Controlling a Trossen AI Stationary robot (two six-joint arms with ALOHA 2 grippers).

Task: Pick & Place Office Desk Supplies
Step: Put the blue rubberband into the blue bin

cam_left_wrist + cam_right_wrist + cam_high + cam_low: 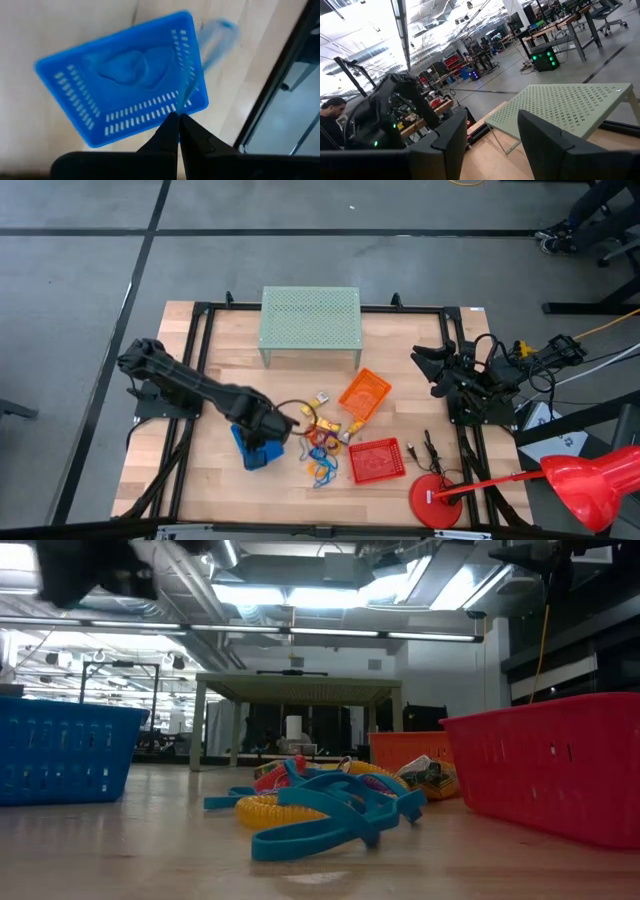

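L gripper (178, 120) pinches blue loop (189, 82) over blue basket (75, 62); contents blurred

Supplies pile (322, 442) mid-table – baskets (364, 394) around, stand (310, 320) behind, left tool (178, 118) over one basket (125, 80).

The high view looks straight down on the whole table (200, 480). The low view faces level across it, close behind the loops (320, 805). The left wrist view looks closely down past its hand (178, 125) into the blue basket (75, 70), shared with both.
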